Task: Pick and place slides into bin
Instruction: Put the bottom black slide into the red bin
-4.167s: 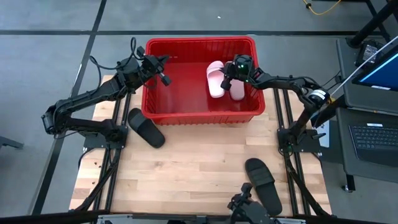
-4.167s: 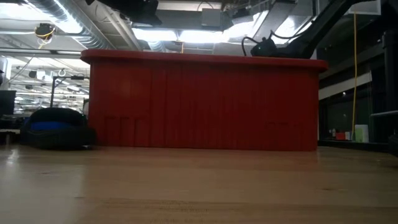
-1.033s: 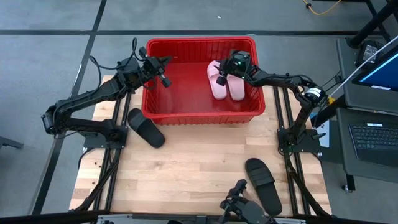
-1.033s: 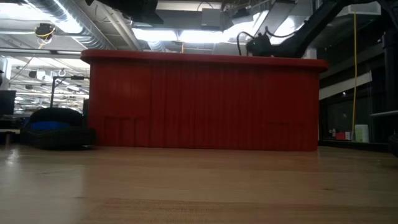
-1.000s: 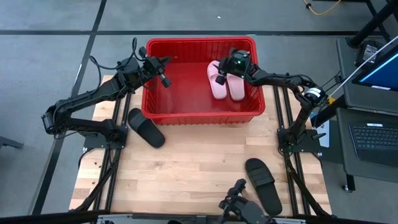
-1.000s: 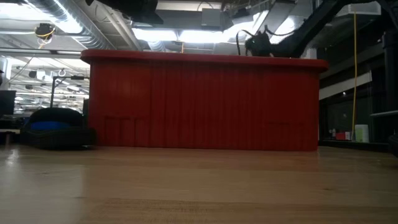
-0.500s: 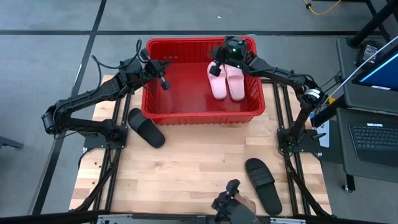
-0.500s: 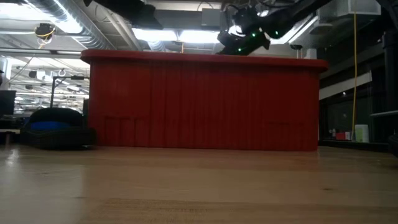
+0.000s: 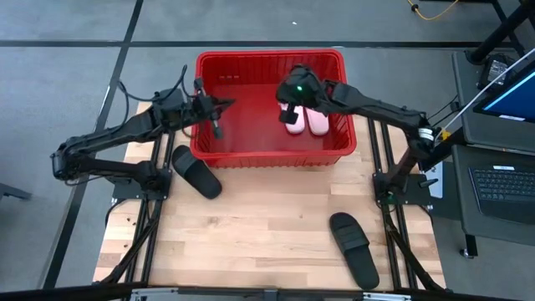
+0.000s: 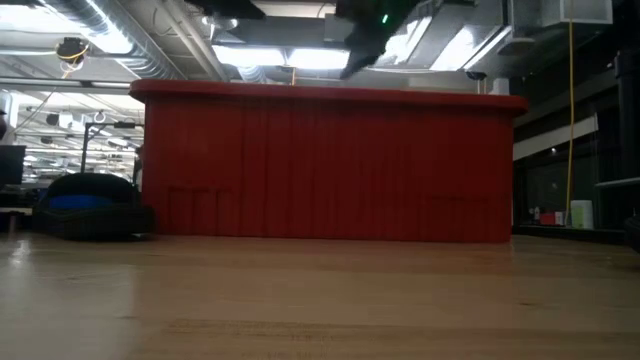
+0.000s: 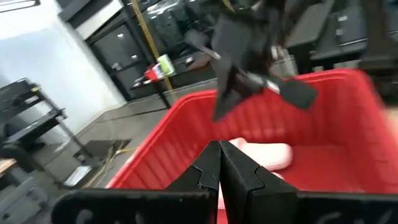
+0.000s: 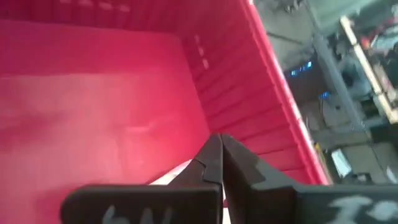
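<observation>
Currently two pink slides (image 9: 303,119) lie in the bin (image 9: 267,155), two black slides on the table. The left gripper (image 9: 214,121), fingers pressed together and empty, is nearest the black slide (image 9: 196,171) by the table's left edge, long axis diagonal. The right gripper (image 9: 288,104), likewise closed and empty, hangs above the bin, well apart from the other black slide (image 9: 354,247).

Even overhead light, wrist views motion-blurred
Low view backlit by ceiling strip lights (image 10: 262,55); bin (image 10: 320,165) wall shadowed; table (image 9: 267,234) evenly lit, soft shadows.
</observation>
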